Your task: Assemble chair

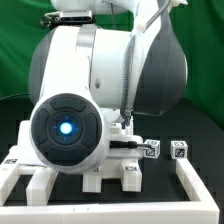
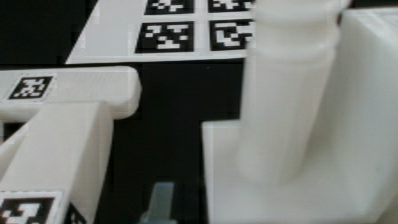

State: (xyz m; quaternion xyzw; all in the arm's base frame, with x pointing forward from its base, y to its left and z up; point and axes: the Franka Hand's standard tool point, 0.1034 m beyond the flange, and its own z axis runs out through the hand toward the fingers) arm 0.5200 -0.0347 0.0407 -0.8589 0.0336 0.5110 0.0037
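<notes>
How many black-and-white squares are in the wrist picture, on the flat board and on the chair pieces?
On the marker board: 4 squares
On the chair pieces: 3 squares
Total: 7 squares

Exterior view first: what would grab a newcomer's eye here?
The big glossy white robot arm, its round joint cap glowing blue, fills the exterior view, above white matte blocky chair pieces. In the wrist view, a tall white matte bar stands close, with the tag-covered marker board behind.
</notes>
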